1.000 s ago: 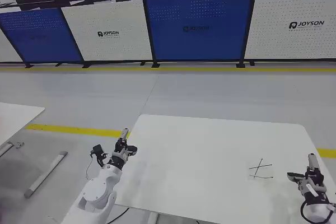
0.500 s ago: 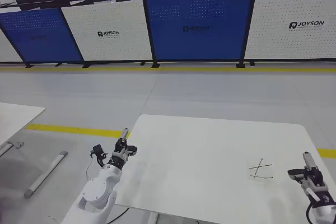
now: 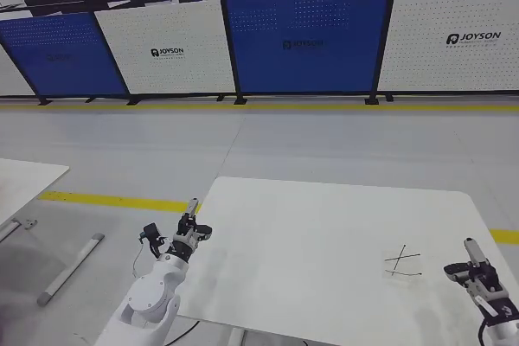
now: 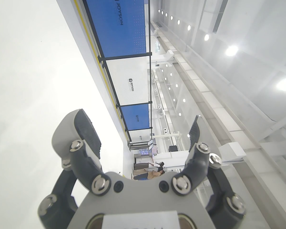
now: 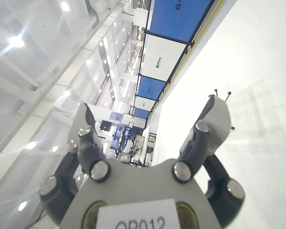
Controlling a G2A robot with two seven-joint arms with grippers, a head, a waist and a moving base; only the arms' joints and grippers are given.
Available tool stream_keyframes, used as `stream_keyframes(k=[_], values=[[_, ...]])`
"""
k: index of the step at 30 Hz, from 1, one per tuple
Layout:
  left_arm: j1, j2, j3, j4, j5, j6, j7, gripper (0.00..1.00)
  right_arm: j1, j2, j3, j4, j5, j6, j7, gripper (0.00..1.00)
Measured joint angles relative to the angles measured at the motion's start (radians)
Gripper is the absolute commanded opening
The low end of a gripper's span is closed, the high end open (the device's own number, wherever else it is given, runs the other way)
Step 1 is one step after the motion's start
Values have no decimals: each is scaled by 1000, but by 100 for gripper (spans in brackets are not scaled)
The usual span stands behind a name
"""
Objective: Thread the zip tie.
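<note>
Thin black zip ties [image 3: 401, 259] lie crossed on the white table [image 3: 311, 251], toward its right side. My right gripper [image 3: 461, 259] hovers open just right of them, near the table's right edge. In the right wrist view the right gripper [image 5: 152, 113] holds nothing, and the small heads of the zip ties [image 5: 229, 93] peek out beyond one fingertip. My left gripper [image 3: 195, 217] sits at the table's left edge, far from the ties. In the left wrist view the left gripper [image 4: 140, 129] is open and holds nothing.
The tabletop between the two arms is bare white except for the zip ties. Blue and white panel walls [image 3: 303, 43] stand far behind, past a yellow floor line [image 3: 112, 201]. Another white table's corner [image 3: 17, 186] sits at the far left.
My right gripper has shifted slightly left, toward the zip ties. The left arm has not moved.
</note>
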Motion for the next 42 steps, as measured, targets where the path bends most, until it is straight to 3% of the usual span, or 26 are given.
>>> stream_keyframes(k=[12,21,42], values=[[0,0,0,0,0,0,0,100,3,5,-3,-5,-17,1,19,100],[0,0,0,0,0,0,0,100,57,40,46,2,-145,48,455,100],[0,0,0,0,0,0,0,100,62,40,46,7,-143,52,454,100]])
